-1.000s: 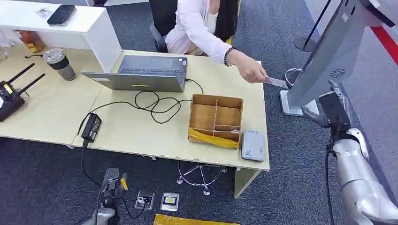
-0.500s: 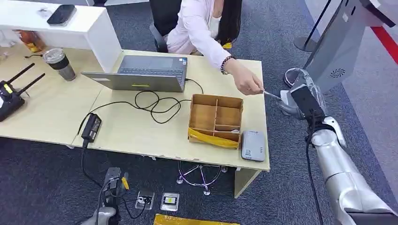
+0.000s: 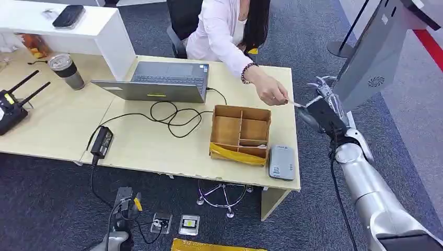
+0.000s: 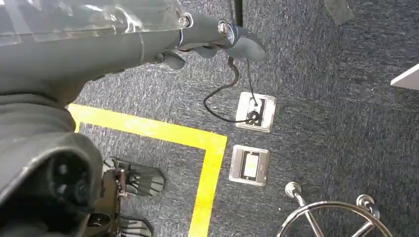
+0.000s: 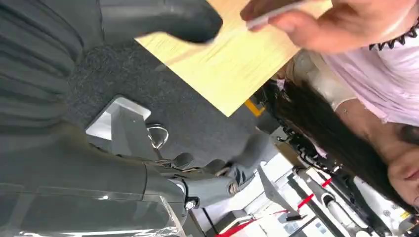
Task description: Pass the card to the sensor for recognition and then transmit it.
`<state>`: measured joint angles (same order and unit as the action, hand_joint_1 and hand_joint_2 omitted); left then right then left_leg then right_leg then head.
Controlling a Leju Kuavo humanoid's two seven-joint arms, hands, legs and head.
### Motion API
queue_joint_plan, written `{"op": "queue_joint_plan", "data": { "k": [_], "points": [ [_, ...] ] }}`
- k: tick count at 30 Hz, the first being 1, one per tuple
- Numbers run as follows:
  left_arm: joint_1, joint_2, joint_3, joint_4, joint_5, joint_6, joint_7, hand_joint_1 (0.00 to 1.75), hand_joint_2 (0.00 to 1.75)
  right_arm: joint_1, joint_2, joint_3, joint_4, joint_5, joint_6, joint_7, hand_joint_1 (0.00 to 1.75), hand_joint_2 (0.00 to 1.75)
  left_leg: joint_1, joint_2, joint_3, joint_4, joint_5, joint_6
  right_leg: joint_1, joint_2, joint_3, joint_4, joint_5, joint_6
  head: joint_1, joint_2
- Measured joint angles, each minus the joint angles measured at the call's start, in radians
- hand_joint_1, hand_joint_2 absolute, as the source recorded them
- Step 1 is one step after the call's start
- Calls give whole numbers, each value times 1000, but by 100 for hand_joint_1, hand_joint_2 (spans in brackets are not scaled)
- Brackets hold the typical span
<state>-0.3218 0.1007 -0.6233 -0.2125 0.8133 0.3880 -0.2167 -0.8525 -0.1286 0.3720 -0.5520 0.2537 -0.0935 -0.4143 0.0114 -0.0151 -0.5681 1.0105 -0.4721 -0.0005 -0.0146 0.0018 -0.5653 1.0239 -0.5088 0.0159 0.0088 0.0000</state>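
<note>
A person's hand (image 3: 272, 94) offers the card (image 3: 299, 104) beside the tabletop (image 3: 156, 146); the right hand (image 3: 321, 107), fingers spread and empty, must next pinch it.

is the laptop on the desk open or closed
Open. In the head view the laptop has its lid standing up, its back to the camera and the keyboard beyond it. Whether the screen is lit cannot be told.

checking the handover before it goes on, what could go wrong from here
1. The card sits thin between the person's hand and the right hand; whether the robot grips it is unclear, so it could drop past the table edge onto the carpet.
2. The grey sensor stand rises close beside the right hand, so a lift could knock it.
</note>
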Motion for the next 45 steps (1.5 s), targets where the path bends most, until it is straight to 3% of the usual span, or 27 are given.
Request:
{"op": "queue_joint_plan", "data": {
  "k": [29, 45],
  "points": [
    [3, 0, 1, 0, -4, 13, -2, 0, 0, 0, -2, 53, -20, -37, -10, 22, 175, 175, 0, 0, 0, 0, 0, 0, 0, 0, -1, 0, 0, 0, 0, 0],
    [11, 1, 2, 0, 3, 17, -8, 0, 0, 63, -77, 53, -14, -79, -41, 13, 175, 175, 0, 1, -1, 0, 0, 0, 0, 0, -2, 0, 0, 0, 0, 0]
  ]
}}
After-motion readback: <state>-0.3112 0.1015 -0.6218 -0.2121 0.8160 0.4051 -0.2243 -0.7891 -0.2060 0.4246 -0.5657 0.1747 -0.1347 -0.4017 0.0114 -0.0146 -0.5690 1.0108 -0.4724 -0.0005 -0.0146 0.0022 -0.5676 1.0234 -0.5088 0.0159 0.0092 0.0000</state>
